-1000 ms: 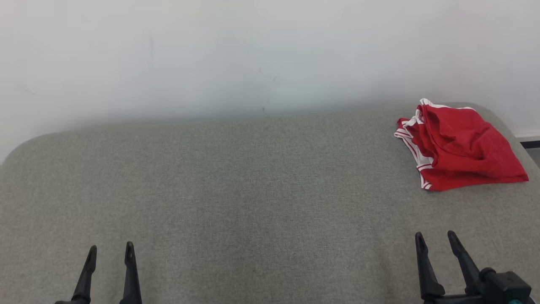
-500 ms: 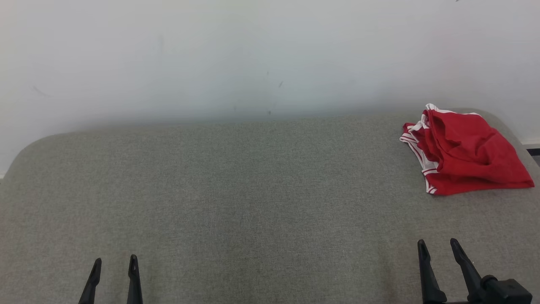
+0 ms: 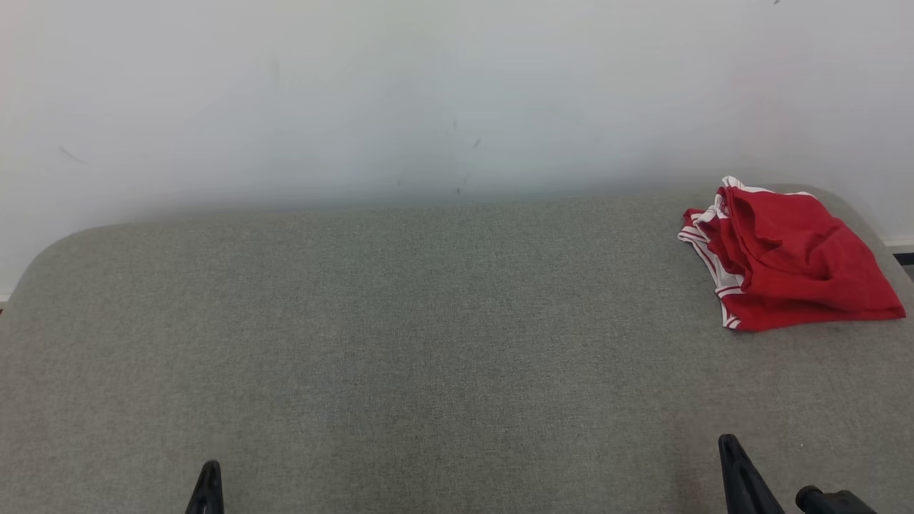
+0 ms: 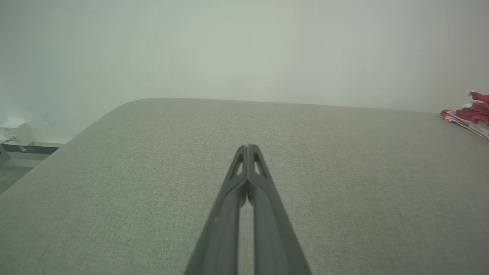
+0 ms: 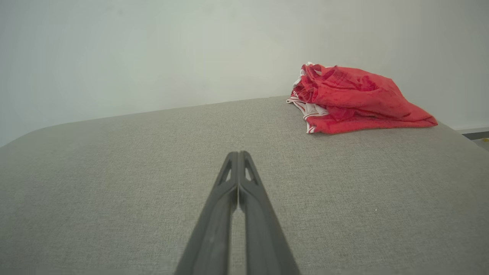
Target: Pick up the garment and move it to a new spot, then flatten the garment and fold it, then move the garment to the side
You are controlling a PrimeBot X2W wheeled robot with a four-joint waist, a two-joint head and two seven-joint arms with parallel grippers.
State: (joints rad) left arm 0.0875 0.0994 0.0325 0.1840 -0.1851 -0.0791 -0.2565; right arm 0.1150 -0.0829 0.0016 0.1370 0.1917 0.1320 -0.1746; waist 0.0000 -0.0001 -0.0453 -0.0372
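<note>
Lying crumpled, the red, white-trimmed garment [image 3: 785, 260] sat far right on the rounded grey woven surface [image 3: 428, 343] in the head view. From the left wrist, the left gripper [image 4: 248, 147] tapered closed, empty; from the right wrist, the right gripper [image 5: 238, 153] did likewise.

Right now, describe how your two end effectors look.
The left end effector has two long, dark grey fingers tapering to narrow tips, each with a triangular cut-out near the tip. The right end effector is built alike; black rounded hardware sits at its base.
</note>
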